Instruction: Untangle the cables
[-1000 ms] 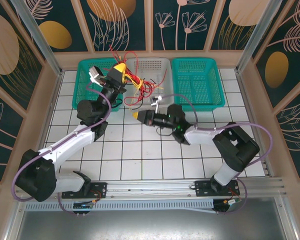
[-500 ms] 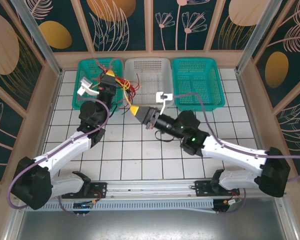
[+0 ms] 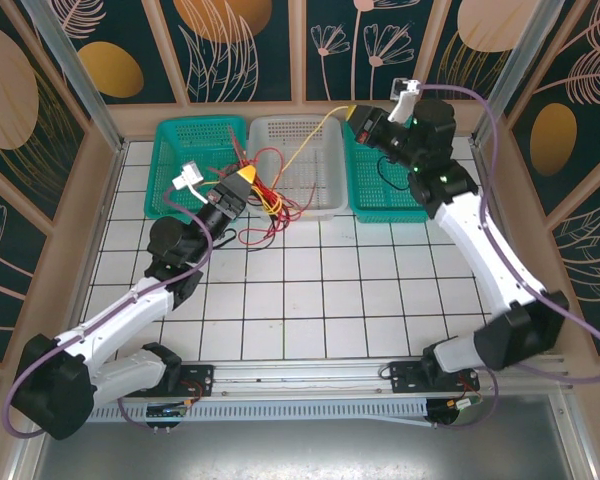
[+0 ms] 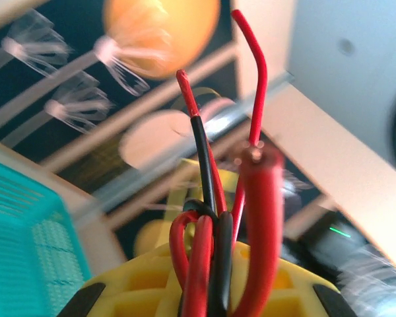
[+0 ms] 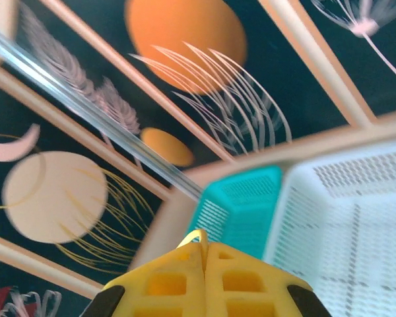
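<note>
Bottom centre: the left gripper (image 4: 210, 294), yellow-fingered, clamped on a bundle of red and black cables (image 4: 259, 211) that rise through mid-frame, their ends free near the top. Lower left: teal basket (image 4: 26, 224). Upper centre: blurred orange disc (image 4: 162, 33).

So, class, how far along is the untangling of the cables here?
Done: the yellow cable is drawn out in a line over the white basket. In hand: the right tool holds it while the left tool clamps the red and black cables. Left: those are bunched in one tangle.
</note>
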{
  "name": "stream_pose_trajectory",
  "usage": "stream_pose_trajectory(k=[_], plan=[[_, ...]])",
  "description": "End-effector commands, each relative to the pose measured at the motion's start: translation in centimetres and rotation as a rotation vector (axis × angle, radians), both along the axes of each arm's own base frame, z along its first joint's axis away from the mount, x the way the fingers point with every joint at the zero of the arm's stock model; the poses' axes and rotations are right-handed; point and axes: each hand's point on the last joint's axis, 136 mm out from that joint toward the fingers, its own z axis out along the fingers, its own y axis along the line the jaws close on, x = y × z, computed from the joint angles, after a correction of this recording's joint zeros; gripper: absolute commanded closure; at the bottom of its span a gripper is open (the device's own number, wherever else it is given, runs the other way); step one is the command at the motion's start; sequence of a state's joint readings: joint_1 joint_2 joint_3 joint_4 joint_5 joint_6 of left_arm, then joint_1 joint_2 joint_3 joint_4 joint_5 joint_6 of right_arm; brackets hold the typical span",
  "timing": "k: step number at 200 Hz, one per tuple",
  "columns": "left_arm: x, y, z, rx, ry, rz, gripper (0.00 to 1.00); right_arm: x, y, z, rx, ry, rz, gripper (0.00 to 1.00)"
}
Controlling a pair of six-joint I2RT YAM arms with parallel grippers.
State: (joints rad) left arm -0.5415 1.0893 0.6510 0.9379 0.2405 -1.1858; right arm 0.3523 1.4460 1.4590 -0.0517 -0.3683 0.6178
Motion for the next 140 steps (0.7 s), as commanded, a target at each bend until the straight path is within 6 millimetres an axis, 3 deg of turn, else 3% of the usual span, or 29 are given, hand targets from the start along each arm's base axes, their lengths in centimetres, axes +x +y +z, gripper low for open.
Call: stream_pose_trajectory(k=[1, 37, 61, 85, 95, 113, 122, 140], plan=[[-6.7, -1.4, 6.5, -0.1, -0.207, -0.33, 1.0, 0.6, 1.7, -3.6, -0.042, 0.073, 0.142, 1.0], [-8.8, -0.5, 10.5, -0.244, -0.282, -0.449, 1.0, -1.0, 7.7, -7.8, -0.049, 0.1, 0.312, 1.0], [-8.6, 1.0, 13.6, -0.43, -0.319, -0.495, 1.0, -4.2, 12.0, -10.0, 0.009, 0.09, 0.42, 1.0], [-6.7, 3.6, 15.6, -0.625, -0.34, -0.394, 1.0, -9.4, 15.3, -11.4, 0.169, 0.07, 0.509, 1.0], [-5.1, 4.2, 15.6, -0.627, -0.322, -0.275, 1.0, -11.3, 16.0, -12.1, 0.215, 0.079, 0.512, 1.0], [-1.7, 4.3, 14.5, -0.473, -0.266, 0.009, 1.0, -14.8, 16.4, -12.5, 0.294, 0.078, 0.495, 1.0], [-0.2, 5.2, 13.4, -0.4, -0.236, 0.16, 1.0, -16.7, 16.5, -12.5, 0.323, 0.08, 0.493, 1.0], [2.4, 8.4, 9.1, -0.316, -0.107, 0.453, 1.0, -20.3, 16.9, -12.6, 0.294, 0.078, 0.5, 1.0]])
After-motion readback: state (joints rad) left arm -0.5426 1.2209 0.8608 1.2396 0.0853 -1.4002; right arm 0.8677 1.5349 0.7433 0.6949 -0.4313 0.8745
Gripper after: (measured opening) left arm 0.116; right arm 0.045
